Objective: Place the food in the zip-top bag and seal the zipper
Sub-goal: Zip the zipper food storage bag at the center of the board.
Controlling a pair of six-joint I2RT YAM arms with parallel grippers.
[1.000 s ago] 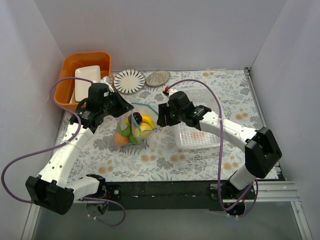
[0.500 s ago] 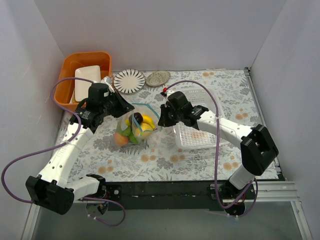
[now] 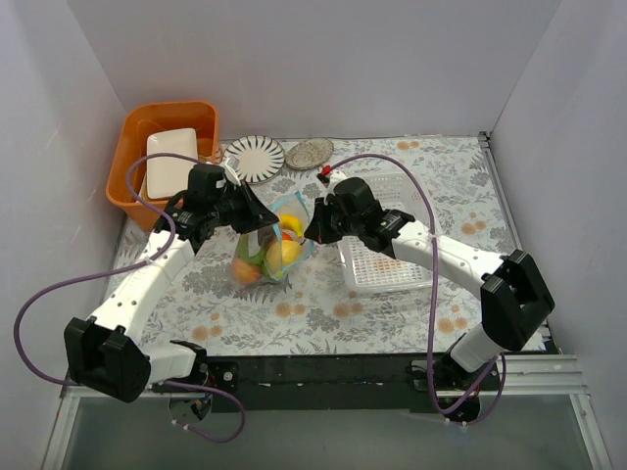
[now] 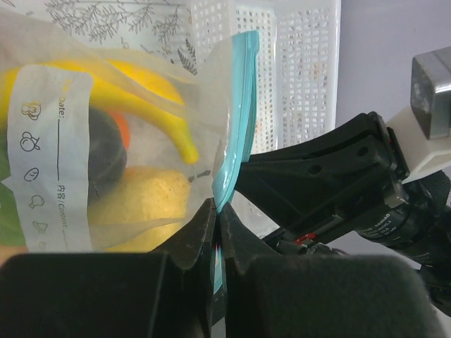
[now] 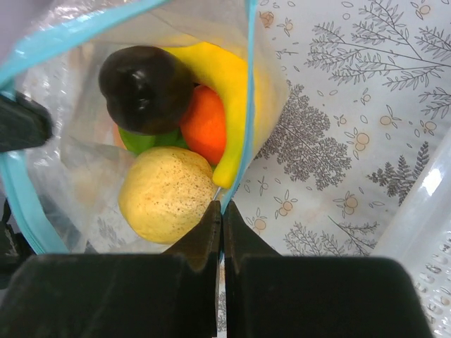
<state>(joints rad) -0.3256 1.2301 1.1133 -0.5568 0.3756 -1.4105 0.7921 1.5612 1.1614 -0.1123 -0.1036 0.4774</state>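
Observation:
The clear zip-top bag point(image 3: 265, 250) hangs between both grippers at the table's middle. Inside lies the food: a dark plum point(image 5: 144, 88), a banana point(image 5: 225, 91), an orange point(image 5: 206, 123), a lemon point(image 5: 165, 193) and something green point(image 5: 141, 141). The light blue zipper point(image 4: 236, 120) runs round the bag's mouth, which gapes open in the right wrist view. My left gripper point(image 3: 257, 223) is shut on the zipper strip at the mouth's left end point(image 4: 218, 211). My right gripper point(image 3: 312, 230) is shut on the zipper point(image 5: 248, 91) at the opposite end point(image 5: 221, 205).
A white lattice basket point(image 3: 387, 240) lies under my right arm. At the back left stands an orange bin point(image 3: 167, 117) holding a white dish point(image 3: 171, 157). A striped plate point(image 3: 253, 157) and a smaller patterned plate point(image 3: 310, 153) sit along the back edge.
My right gripper has shut on the bag's zipper edge. The left gripper has moved right with its end of the mouth, and the bag now hangs narrower between the two.

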